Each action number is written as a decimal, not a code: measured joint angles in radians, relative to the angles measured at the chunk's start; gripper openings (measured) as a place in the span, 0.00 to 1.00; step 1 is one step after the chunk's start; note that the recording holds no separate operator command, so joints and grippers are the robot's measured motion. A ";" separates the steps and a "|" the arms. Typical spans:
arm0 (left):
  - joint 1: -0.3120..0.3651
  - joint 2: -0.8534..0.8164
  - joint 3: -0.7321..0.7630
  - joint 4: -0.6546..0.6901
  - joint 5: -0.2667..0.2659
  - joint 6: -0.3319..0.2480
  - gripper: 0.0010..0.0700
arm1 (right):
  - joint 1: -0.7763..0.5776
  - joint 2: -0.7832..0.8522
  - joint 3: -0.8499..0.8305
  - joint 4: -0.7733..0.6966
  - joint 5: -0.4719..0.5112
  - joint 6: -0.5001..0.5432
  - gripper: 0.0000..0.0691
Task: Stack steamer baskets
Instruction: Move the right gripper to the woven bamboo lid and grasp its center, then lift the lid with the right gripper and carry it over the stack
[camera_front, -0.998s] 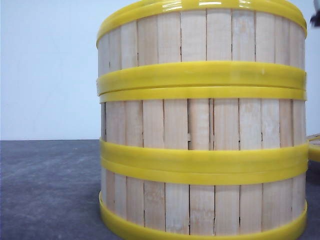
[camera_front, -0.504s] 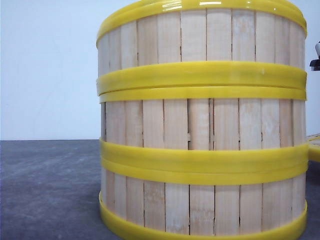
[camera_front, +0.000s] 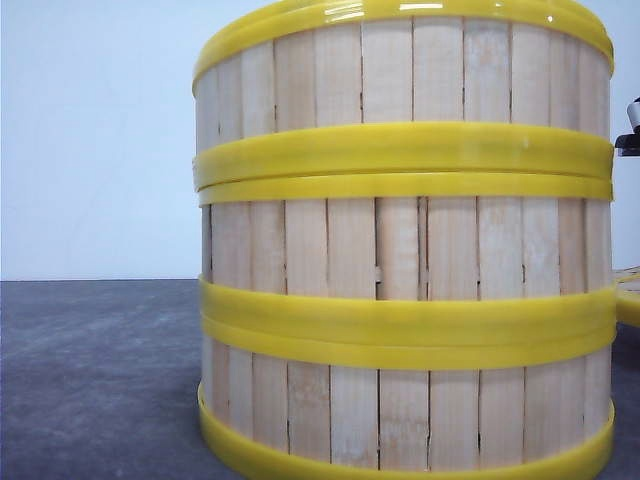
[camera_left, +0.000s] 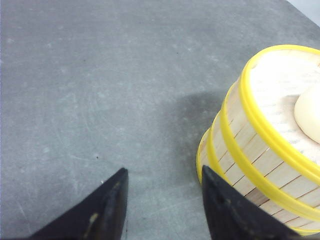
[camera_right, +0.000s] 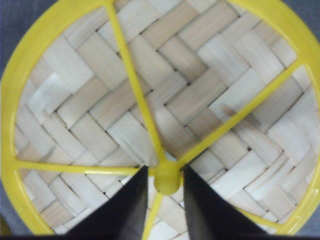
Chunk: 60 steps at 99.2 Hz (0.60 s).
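Three steamer baskets (camera_front: 405, 250) stand stacked on the dark table, filling the front view. In the left wrist view the stack (camera_left: 260, 150) has a pale round lump in its top. My left gripper (camera_left: 164, 175) hangs open over bare table beside the stack, holding nothing. A round woven lid (camera_right: 90, 100) with a yellow rim and spokes fills the right wrist view. My right gripper (camera_right: 165, 172) has its fingers closed in on either side of the lid's yellow centre knob (camera_right: 167, 179). A bit of the right arm (camera_front: 629, 130) shows at the front view's right edge.
The dark grey table (camera_left: 100, 90) stretches away to the left of the stack. A yellow rim (camera_front: 628, 298) shows low at the right edge of the front view, beside the stack. A pale wall stands behind.
In the front view the right arm has come down at the right edge, from near the top to beside the upper basket. The stack has not moved.
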 joint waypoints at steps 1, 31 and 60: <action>0.000 0.000 0.000 0.000 0.000 0.000 0.38 | 0.000 0.000 0.000 0.000 0.000 0.000 0.15; 0.000 0.000 0.000 0.000 0.000 0.000 0.38 | 0.000 0.000 0.001 -0.005 0.003 -0.029 0.08; 0.000 0.000 0.000 0.000 0.000 0.000 0.38 | 0.001 -0.029 0.002 -0.014 0.001 -0.045 0.08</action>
